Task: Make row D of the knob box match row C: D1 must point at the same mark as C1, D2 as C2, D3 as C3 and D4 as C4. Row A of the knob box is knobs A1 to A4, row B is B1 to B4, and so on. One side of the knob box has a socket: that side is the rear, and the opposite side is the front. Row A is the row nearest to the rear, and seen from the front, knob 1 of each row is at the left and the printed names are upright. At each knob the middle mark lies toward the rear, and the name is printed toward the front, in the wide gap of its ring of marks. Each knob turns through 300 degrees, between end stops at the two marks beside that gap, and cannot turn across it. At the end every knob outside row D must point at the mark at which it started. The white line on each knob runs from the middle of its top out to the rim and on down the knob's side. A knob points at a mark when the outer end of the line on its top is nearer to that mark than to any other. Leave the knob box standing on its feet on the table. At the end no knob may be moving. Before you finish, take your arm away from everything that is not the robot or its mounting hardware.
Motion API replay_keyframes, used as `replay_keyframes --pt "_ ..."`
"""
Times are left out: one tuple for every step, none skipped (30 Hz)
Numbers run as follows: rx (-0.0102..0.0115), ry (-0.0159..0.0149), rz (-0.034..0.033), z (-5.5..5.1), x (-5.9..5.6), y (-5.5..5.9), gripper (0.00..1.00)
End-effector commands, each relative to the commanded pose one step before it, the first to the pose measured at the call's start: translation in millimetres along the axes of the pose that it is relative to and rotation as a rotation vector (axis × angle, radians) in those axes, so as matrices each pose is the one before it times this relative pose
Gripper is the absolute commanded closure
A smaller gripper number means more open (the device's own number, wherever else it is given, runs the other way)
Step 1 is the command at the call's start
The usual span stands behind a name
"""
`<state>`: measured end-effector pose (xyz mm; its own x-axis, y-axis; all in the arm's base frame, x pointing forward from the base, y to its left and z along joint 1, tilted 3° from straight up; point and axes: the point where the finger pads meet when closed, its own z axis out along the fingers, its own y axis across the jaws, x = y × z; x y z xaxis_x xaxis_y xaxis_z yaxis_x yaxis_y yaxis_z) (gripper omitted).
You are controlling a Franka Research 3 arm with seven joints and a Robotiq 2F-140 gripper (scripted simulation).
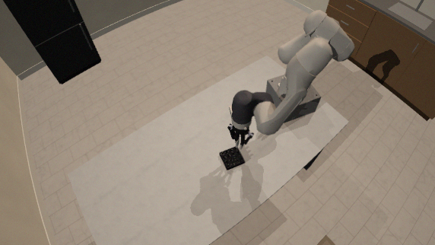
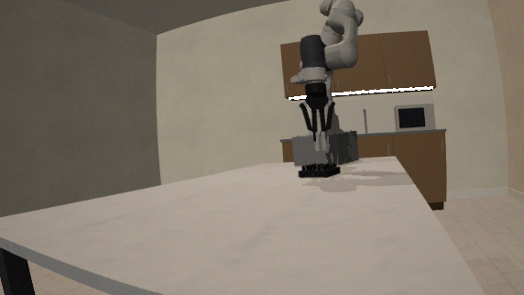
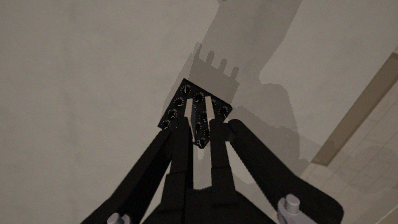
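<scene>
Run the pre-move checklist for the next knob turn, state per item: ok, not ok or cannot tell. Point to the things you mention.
1. Knob box (image 1: 232,158) (image 2: 319,172) (image 3: 183,83) sits flat on the table (image 1: 152,152) (image 2: 256,220) (image 3: 100,60): ok.
2. Gripper (image 1: 239,144) (image 2: 321,146) (image 3: 200,106) raised off the knobs in the exterior view: ok.
3. Fingers free of any held object: ok, a gap shows between them.
4. Fingers lined up with a row D knob: cannot tell, names unreadable.
5. Row D matches row C: cannot tell, the lines are too small to compare.
6. Wrist view of all knobs unobstructed: not ok, the fingers cover part of the box.
</scene>
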<state>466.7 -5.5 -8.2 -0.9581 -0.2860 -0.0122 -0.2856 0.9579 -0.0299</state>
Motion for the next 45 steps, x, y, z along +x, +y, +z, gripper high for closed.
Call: replay_keyframes --pt "0.00672 -0.01223 -0.15575 -1.15 -1.23 -2.9 0.88" --pt "0.00013 -0.0006 -0.01636 -0.23 -0.21 0.01 0.88" --pt "0.00014 -0.00061 -0.01638 -0.24 -0.22 0.01 0.88" --pt "0.00015 -0.00062 -0.0164 -0.24 -0.22 0.01 0.88" --pt "0.00016 -0.00063 -0.01641 -0.24 -0.22 0.0 0.88" --pt "0.00018 -0.00063 -0.01645 -0.24 -0.23 0.0 0.88" --pt "0.00019 -0.00064 -0.01649 -0.25 -0.23 -0.01 0.88" --pt "0.0002 -0.00065 -0.01652 -0.25 -0.23 -0.01 0.88" --pt "0.00022 -0.00066 -0.01655 -0.25 -0.24 -0.01 0.88" --pt "0.00023 -0.00066 -0.01657 -0.25 -0.24 -0.02 0.88" --pt "0.00025 -0.00067 -0.0166 -0.25 -0.24 -0.02 0.88" --pt "0.0 0.0 0.0 0.0 0.0 0.0 0.88" --pt "0.0 0.0 0.0 0.0 0.0 0.0 0.88" --pt "0.00072 -0.00179 -0.04395 -0.68 -0.66 -0.07 0.88" --pt "0.00029 -0.00067 -0.01633 -0.26 -0.25 -0.04 0.88" --pt "0.00032 -0.0007 -0.01684 -0.27 -0.26 -0.05 0.88" --pt "0.00033 -0.0007 -0.01679 -0.27 -0.26 -0.05 0.88" --pt "0.00035 -0.0007 -0.01676 -0.27 -0.26 -0.06 0.88" --pt "0.00036 -0.00071 -0.01676 -0.27 -0.26 -0.06 0.88" --pt "0.00038 -0.00071 -0.01677 -0.27 -0.27 -0.07 0.88" --pt "0.0004 -0.00071 -0.01678 -0.28 -0.27 -0.07 0.88" --pt "0.00042 -0.00071 -0.01681 -0.28 -0.27 -0.08 0.88" --pt "0.00043 -0.00072 -0.01684 -0.28 -0.27 -0.08 0.88" --pt "0.00029 -0.00047 -0.01099 -0.18 -0.18 -0.06 0.88" --pt "0.00012 -0.00018 -0.00429 -0.07 -0.07 -0.02 0.88" --pt "0.00002 -0.00003 -0.00064 -0.01 -0.01 0.0 0.88" --pt "0.0 0.0 0.0 0.0 0.0 0.0 0.88" --pt "0.0 0.0 0.0 0.0 0.0 0.0 0.88" --pt "0.0 0.0 0.0 0.0 0.0 0.0 0.88" --pt "0.0 0.0 0.0 0.0 0.0 0.0 0.88" --pt "0.0 0.0 0.0 0.0 0.0 0.0 0.88" --pt "0.0 0.0 0.0 0.0 0.0 0.0 0.88" --pt "0.0 0.0 0.0 0.0 0.0 0.0 0.88" --pt "0.0 0.0 0.0 0.0 0.0 0.0 0.88" --pt "0.0 0.0 0.0 0.0 0.0 0.0 0.88" --pt "0.0 0.0 0.0 0.0 0.0 0.0 0.88" --pt "0.0 0.0 0.0 0.0 0.0 0.0 0.88" --pt "0.0 0.0 0.0 0.0 0.0 0.0 0.88" --pt "0.0 0.0 0.0 0.0 0.0 0.0 0.88" --pt "0.0 0.0 0.0 0.0 0.0 0.0 0.88" --pt "0.0 0.0 0.0 0.0 0.0 0.0 0.88" --pt "0.0 0.0 0.0 0.0 0.0 0.0 0.88" --pt "0.0 0.0 0.0 0.0 0.0 0.0 0.88" --pt "0.0 0.0 0.0 0.0 0.0 0.0 0.88" --pt "0.0 0.0 0.0 0.0 0.0 0.0 0.88"
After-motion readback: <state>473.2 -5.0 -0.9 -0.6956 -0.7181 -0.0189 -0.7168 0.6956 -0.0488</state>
